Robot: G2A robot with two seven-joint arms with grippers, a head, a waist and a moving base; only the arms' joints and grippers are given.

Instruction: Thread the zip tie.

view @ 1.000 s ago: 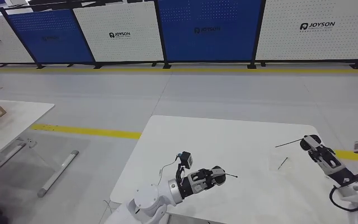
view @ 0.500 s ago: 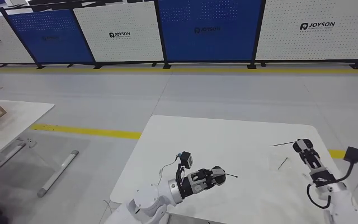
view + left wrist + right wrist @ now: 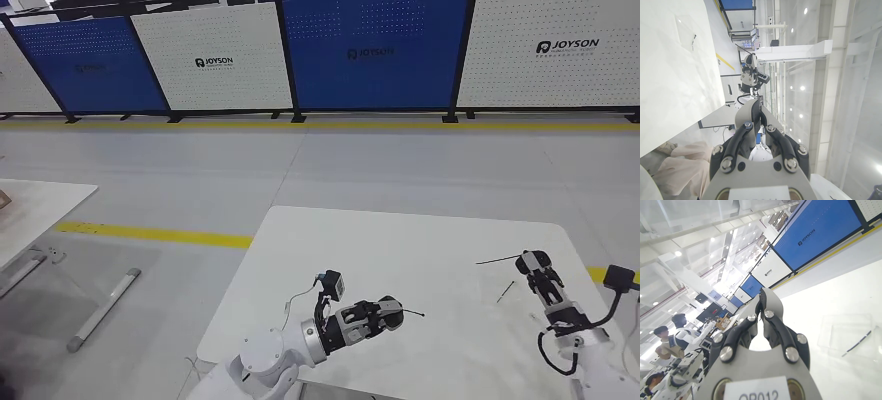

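Pinching a zip tie point(image 3: 497, 260) in my closed right gripper point(image 3: 522, 261), its free end pointing toward my left gripper point(image 3: 398, 313), closed on a second tie point(image 3: 413, 315); ends well apart above the bench point(image 3: 400, 250), threading not yet begun.

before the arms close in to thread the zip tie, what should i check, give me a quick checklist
1. Right gripper shut on the thin black zip tie: ok, the strap juts out toward the other arm.
2. Left gripper shut on the short thin black strip: ok.
3. Whether that strip carries the locking head: cannot tell.
4. The two held tips lined up: not ok, they are far apart across the white table.
5. Second black zip tie out of the way: ok, it lies flat in the clear plastic tray, apart from both grippers.
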